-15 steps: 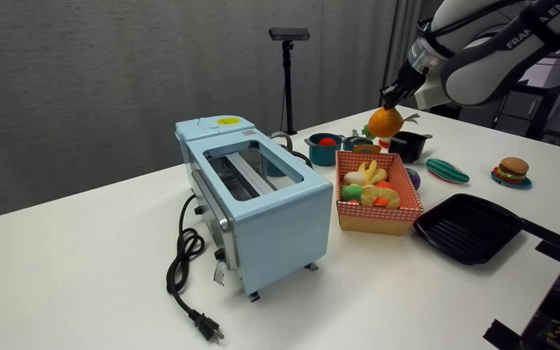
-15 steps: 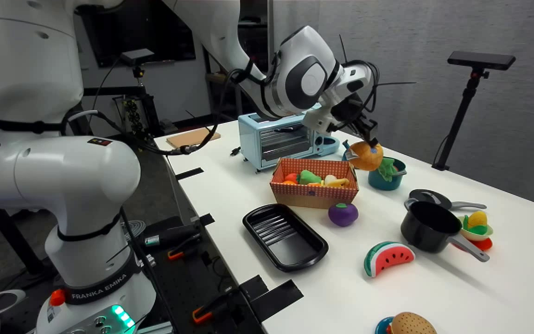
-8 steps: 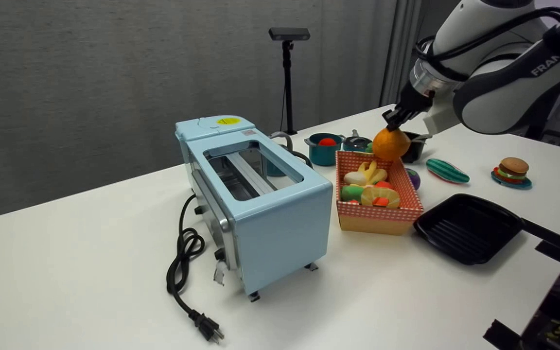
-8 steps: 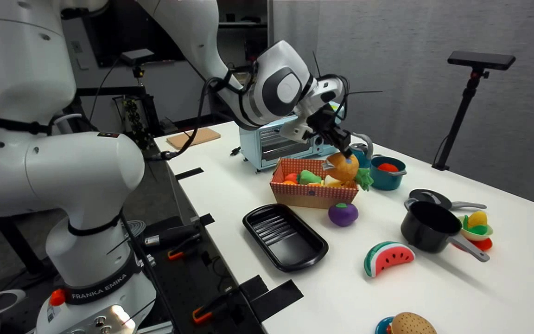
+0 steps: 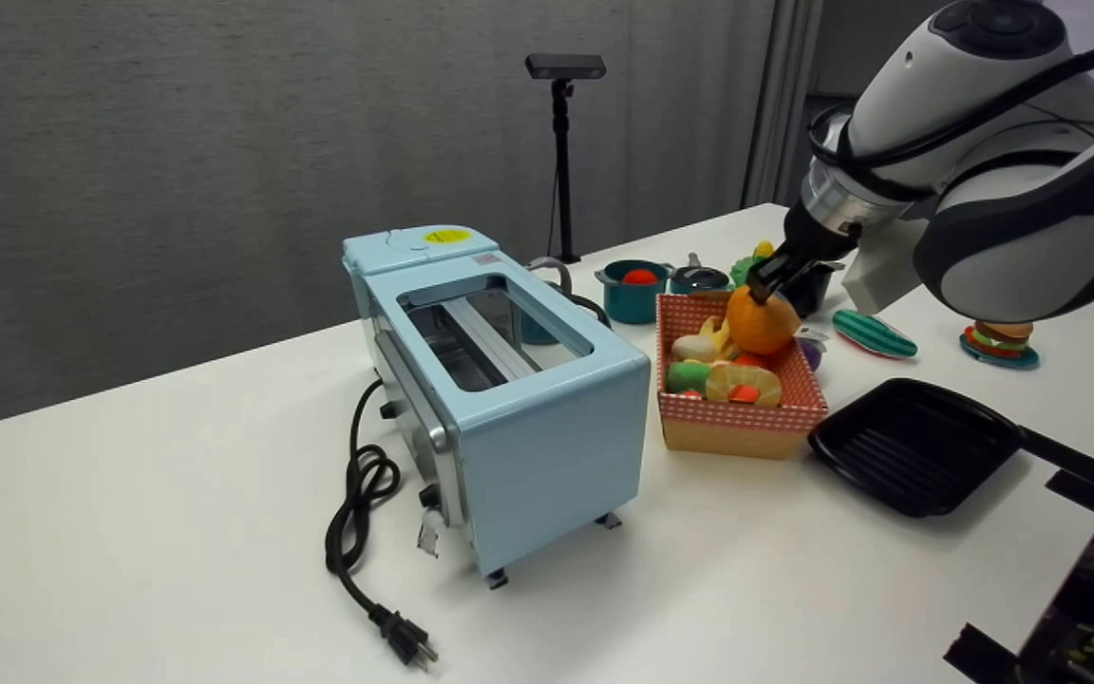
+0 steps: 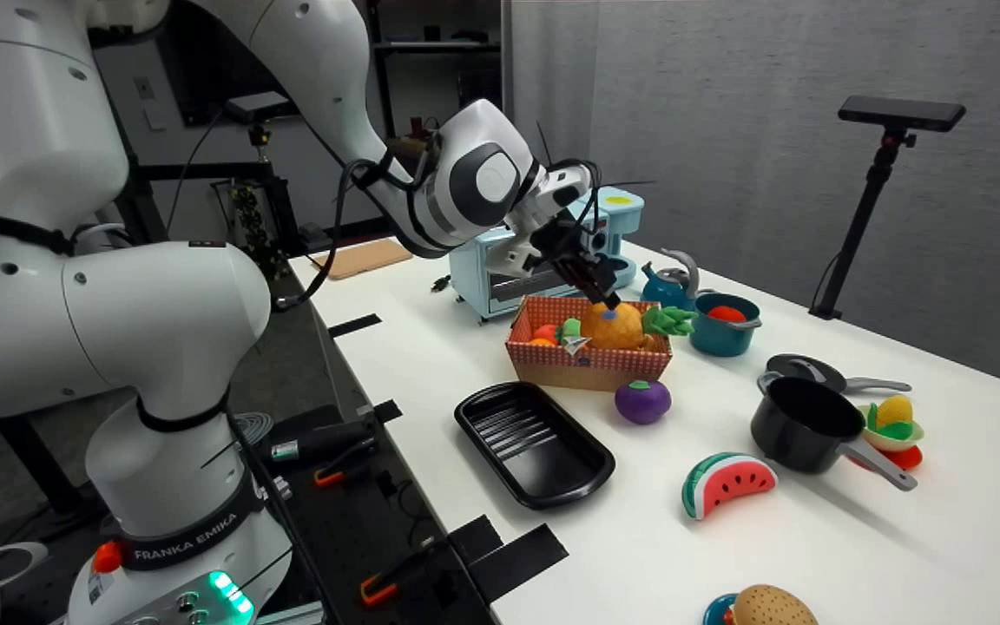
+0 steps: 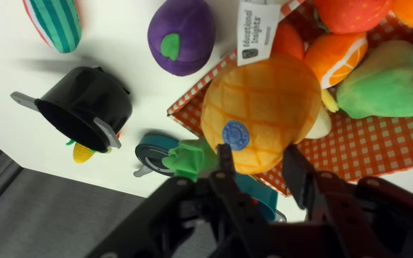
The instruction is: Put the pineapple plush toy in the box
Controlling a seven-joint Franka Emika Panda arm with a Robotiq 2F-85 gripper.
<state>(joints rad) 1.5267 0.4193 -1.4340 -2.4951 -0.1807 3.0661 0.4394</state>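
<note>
In exterior view: my claw (image 5: 759, 290) angled down over box (image 5: 732, 440), releasing pineapple (image 5: 762, 325); toys (image 5: 743, 386) beside it. Toaster (image 5: 556, 446) near box.

In exterior view: pineapple partly inside box, lower part behind front wall, leaves (image 6: 669, 321) past box end. Purple toy (image 6: 643, 402) near box on worktop (image 6: 639, 547).

In wrist view: my fingers (image 7: 296, 172) spread apart at pineapple's edge, white tag (image 7: 258, 34) overlapping box edge; cannot tell whether pineapple touches toys below.

The arm (image 6: 331, 100) is bent over up high (top bit's cropped out in an exterior view), and the wrist (image 5: 839, 198) is tipped down on a slant. The jaws are squeezed partway together, with the fingertips (image 7: 297, 172) spaced apart and pointed downward.
</note>
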